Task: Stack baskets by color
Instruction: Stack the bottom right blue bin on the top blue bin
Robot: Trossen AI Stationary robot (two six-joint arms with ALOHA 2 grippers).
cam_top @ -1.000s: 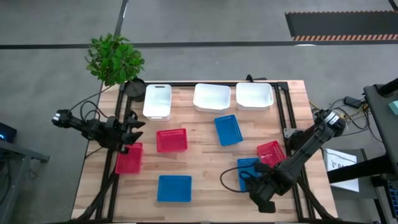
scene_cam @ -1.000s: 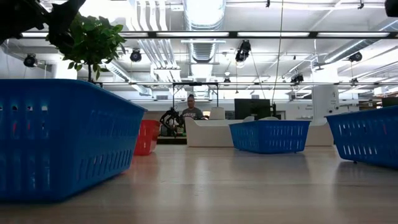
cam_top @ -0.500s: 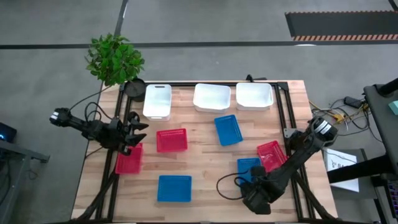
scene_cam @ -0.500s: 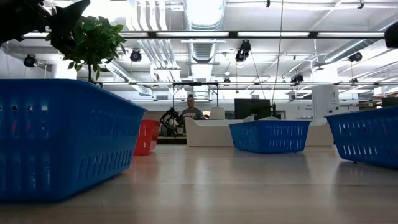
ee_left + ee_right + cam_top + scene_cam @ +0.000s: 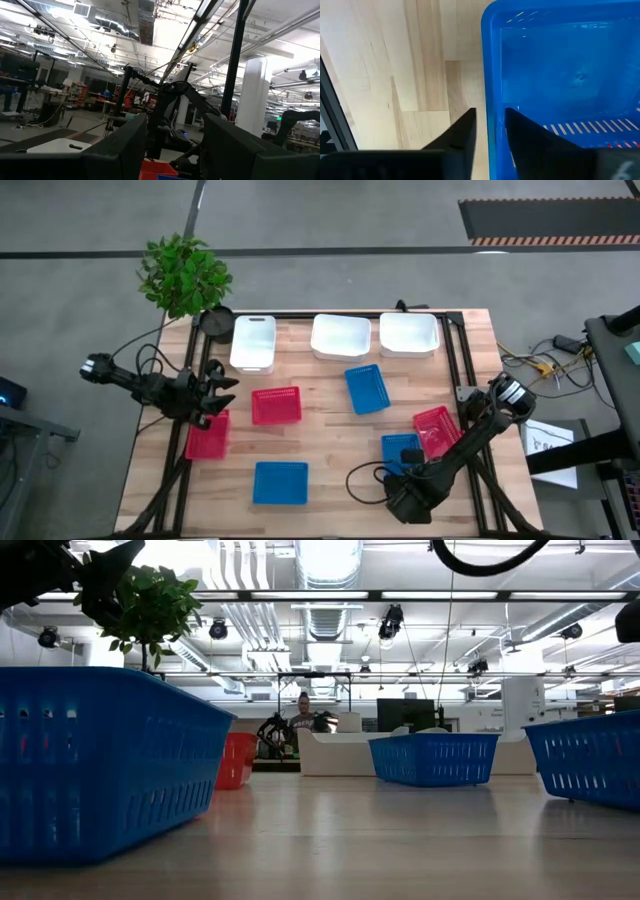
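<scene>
Nine baskets lie on the wooden table: three white ones (image 5: 340, 335) along the far edge, three red ones (image 5: 276, 405) and three blue ones. My right gripper (image 5: 490, 135) points down at the blue basket (image 5: 398, 448) near the right front and is closing on it. A red basket (image 5: 437, 428) lies right beside that blue one. My left gripper (image 5: 215, 387) waits open in the air at the left edge, above another red basket (image 5: 207, 436), with nothing between its fingers (image 5: 125, 145). My right gripper has the blue basket's side wall (image 5: 491, 100) between its two fingers, one finger (image 5: 462, 135) outside the basket and one (image 5: 525, 140) inside. The fingers come from above, pointing down. The basket sits flat on the table.
A dark round pot (image 5: 215, 320) with a green plant (image 5: 183, 273) stands at the far left corner. Further blue baskets lie mid-table (image 5: 367, 388) and near the front edge (image 5: 281, 482). Bare wood shows between the baskets. A person stands in the room far behind the table.
My right arm has sunk toward the blue basket, its elbow swinging toward the table's near edge and a little left. The blue basket has stayed where it was.
</scene>
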